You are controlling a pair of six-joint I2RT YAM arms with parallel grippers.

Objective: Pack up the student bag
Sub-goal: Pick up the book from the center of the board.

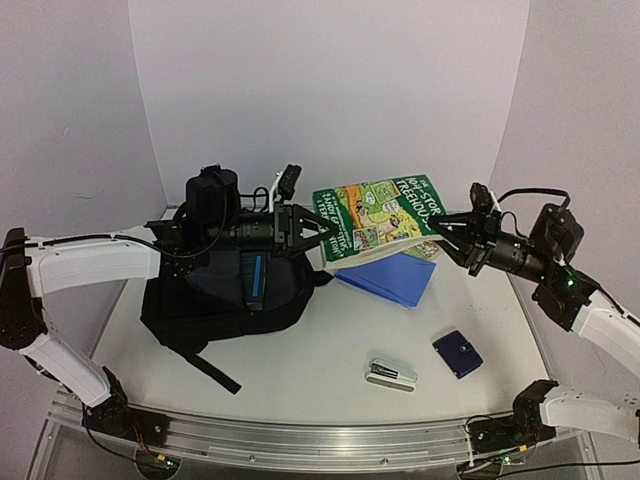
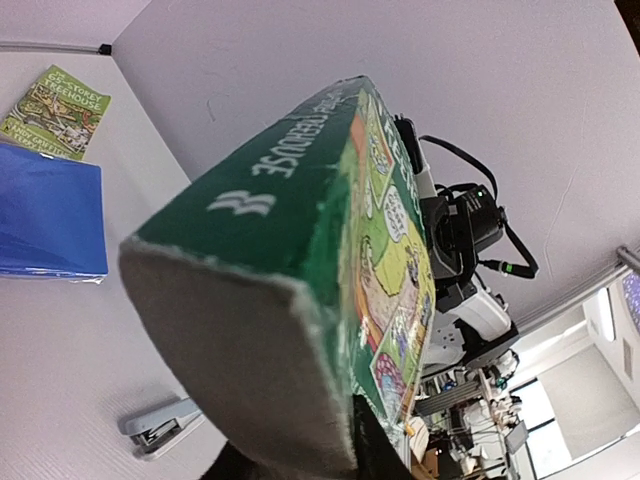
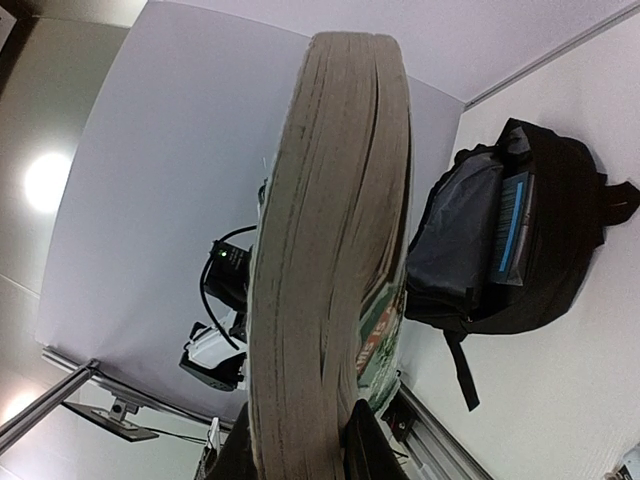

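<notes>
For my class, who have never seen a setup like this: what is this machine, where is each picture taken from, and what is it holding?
It is two robot arms bolted to a table. The wide picture looks down from above and behind them. The other two come from a camera on each wrist. The left hand and right hand each grip an end of a green Treehouse book, held above the table. On the table lie an open black backpack, a blue folder, a stapler and a small dark blue case.
</notes>
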